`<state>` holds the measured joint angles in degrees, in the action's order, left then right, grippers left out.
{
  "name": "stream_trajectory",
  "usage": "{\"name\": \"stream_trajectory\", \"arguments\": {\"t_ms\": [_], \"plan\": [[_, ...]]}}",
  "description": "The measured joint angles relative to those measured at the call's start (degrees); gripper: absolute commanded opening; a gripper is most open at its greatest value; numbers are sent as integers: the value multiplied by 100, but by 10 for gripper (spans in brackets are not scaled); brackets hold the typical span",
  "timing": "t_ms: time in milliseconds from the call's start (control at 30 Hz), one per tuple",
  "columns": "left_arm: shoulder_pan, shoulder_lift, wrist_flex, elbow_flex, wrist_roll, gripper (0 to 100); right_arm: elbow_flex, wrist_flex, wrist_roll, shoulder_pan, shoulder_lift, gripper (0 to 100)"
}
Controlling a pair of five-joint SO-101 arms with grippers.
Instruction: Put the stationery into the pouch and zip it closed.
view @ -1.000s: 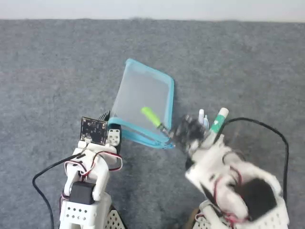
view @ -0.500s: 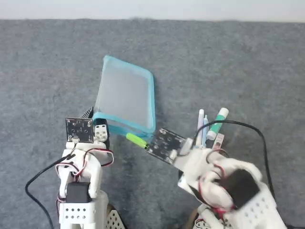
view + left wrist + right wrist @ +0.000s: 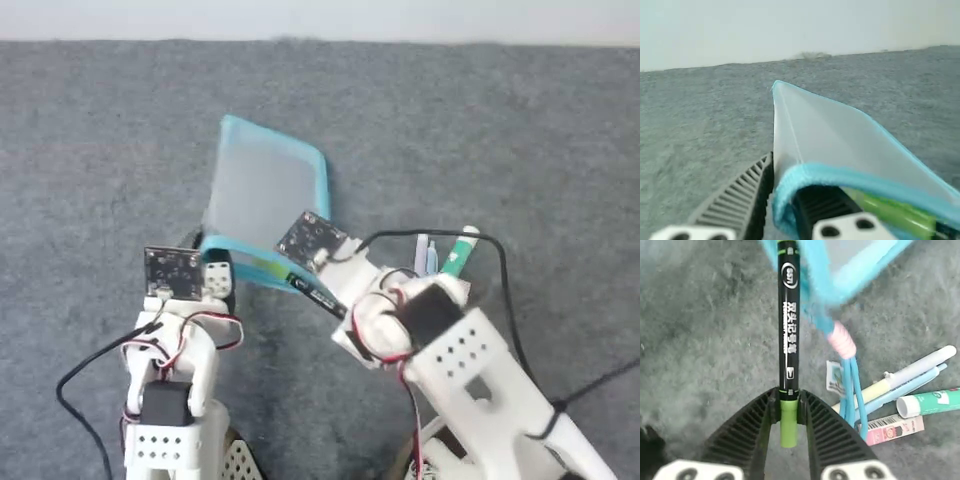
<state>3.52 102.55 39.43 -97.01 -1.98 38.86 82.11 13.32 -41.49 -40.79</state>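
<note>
A translucent pouch [image 3: 265,190] with teal trim lies on the grey carpet, its open mouth facing the arms. My left gripper [image 3: 213,272] is shut on the pouch's near rim [image 3: 805,175] and lifts it, one finger inside the mouth. My right gripper [image 3: 788,397] is shut on a black marker [image 3: 788,340] with green ends. The marker's far end pokes into the pouch mouth, and its green cap [image 3: 895,212] shows through the wall. A pink zipper pull [image 3: 844,340] on blue cords hangs at the pouch's corner. Several pens [image 3: 445,255] lie to the right of the pouch.
Beside the pens lie a green-and-white tube [image 3: 927,402] and a small barcoded item [image 3: 892,429]. A black cable [image 3: 500,270] loops over the right arm near them. Bare carpet stretches beyond the pouch up to a pale wall [image 3: 790,25].
The pouch and left gripper shifted left a second ago, then held. The right gripper swung left with the marker, which pulled out past the rim and now points back into the mouth.
</note>
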Motion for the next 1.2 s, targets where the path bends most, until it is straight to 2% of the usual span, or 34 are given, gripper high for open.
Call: {"name": "stream_trajectory", "arguments": {"t_ms": [267,400,600,867,1100,1200], "plan": [[-1178,0,316,0,-18,12,-1134,-105,-642,466,1152,9],[-1556,9,440,0,123,12,-1653,-114,-967,686,2092,9],[-1591,9,440,0,193,12,-2505,-114,-1345,712,3341,28],[-1591,9,440,0,167,12,-3895,598,-1433,677,3798,270],[-1679,9,440,0,149,12,-4492,756,-1424,659,3798,275],[-1670,9,440,0,141,12,-4492,818,-1178,659,3798,275]]}}
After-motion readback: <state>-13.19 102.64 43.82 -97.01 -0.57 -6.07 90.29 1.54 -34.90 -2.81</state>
